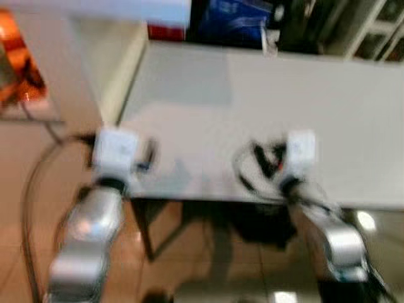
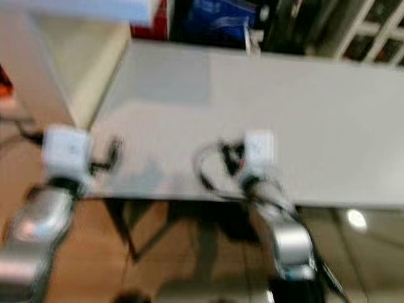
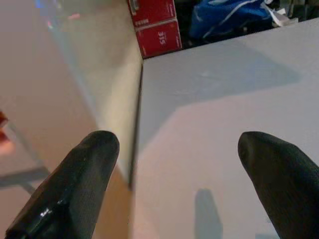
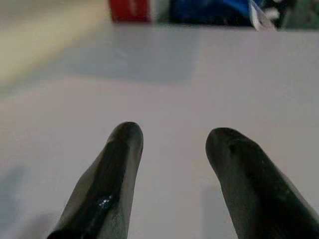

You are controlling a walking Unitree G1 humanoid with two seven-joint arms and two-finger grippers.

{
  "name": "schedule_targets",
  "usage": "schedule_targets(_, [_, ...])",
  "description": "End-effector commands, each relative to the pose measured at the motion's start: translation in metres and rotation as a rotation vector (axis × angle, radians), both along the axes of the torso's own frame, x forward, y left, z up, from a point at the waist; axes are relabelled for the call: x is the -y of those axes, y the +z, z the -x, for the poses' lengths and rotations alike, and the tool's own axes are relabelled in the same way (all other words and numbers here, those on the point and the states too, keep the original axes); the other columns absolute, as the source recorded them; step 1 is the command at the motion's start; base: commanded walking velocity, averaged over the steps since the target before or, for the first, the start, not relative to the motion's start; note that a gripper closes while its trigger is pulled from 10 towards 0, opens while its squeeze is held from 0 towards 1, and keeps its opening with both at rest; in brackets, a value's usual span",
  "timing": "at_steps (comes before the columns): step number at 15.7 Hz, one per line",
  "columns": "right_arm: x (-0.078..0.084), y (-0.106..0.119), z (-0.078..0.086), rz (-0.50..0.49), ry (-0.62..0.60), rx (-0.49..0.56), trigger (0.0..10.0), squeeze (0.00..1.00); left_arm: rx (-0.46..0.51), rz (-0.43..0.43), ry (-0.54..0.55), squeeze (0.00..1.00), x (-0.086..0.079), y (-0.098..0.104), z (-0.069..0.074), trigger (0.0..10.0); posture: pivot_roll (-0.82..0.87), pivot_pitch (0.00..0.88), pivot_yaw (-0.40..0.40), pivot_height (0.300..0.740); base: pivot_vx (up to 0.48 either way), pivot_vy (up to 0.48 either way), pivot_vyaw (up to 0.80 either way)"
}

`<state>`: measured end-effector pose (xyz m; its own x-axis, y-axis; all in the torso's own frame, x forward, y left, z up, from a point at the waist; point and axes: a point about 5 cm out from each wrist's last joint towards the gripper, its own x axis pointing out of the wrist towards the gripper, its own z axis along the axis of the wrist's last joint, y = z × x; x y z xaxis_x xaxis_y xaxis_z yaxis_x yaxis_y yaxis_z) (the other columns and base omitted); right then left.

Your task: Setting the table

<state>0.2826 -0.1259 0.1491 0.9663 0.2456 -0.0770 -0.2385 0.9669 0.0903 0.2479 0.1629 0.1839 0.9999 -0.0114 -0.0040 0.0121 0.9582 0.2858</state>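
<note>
A bare white table stretches ahead of me, and no tableware can be made out on it in these blurred head views. My left gripper hovers over the table's near left corner, its black fingers spread wide and empty. Over the near edge further right, my right gripper is open with a narrower gap and holds nothing. Both silver arms reach in from below the table edge.
Red boxes and a blue bag sit beyond the table's far edge. A cream cabinet side stands against the table's left end. An orange object is at far left. Brown tiled floor lies below.
</note>
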Motion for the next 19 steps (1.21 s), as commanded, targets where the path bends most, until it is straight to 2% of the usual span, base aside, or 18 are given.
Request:
schedule_targets(1, [0.013,-0.008,0.004,0.017,-0.031,-0.033,10.0,0.00,0.001,0.002,-0.053,0.00,0.009,0.002,0.002,10.0,0.01,0.056,-0.075,0.740,0.000,0.480,0.00])
schedule_targets(3, [0.012,-0.009,0.008,0.034,0.004,-0.023,10.0,0.00,0.010,-0.008,-0.074,0.00,0.009,0.005,0.003,10.0,0.01,0.054,-0.073,0.740,0.000,0.480,0.00])
schedule_targets(6, [0.015,-0.010,0.016,0.055,0.064,-0.008,10.0,0.00,-0.012,-0.020,-0.120,0.00,0.011,0.000,0.009,10.0,0.02,0.050,-0.060,0.740,0.000,0.480,0.62])
schedule_targets(8, [0.023,-0.012,0.024,0.069,0.121,-0.007,10.0,0.00,-0.043,-0.063,-0.230,0.00,0.019,-0.007,0.020,10.0,0.02,0.046,-0.058,0.740,0.000,0.480,0.33])
schedule_targets(9, [0.026,-0.011,0.025,0.066,0.119,0.001,10.0,0.00,-0.044,-0.057,-0.239,0.00,0.020,-0.006,0.021,10.0,0.02,0.044,-0.058,0.740,0.000,0.480,0.00])
schedule_targets(15, [0.025,-0.009,0.030,0.023,0.057,0.022,10.0,0.00,-0.026,-0.039,-0.226,0.00,0.021,-0.002,0.007,10.0,0.00,0.037,0.009,0.740,0.000,0.480,0.00])
schedule_targets(16, [0.021,-0.004,0.034,0.031,0.046,0.043,10.0,0.00,-0.027,-0.017,-0.176,0.00,0.014,-0.003,-0.001,10.0,-0.05,0.038,0.041,0.740,0.000,0.480,-0.80])
schedule_targets(19, [0.019,0.003,0.036,0.038,0.029,0.065,10.0,0.00,-0.007,0.010,-0.110,0.00,0.012,-0.002,-0.010,10.0,-0.06,0.038,0.034,0.740,0.000,0.480,-0.80])
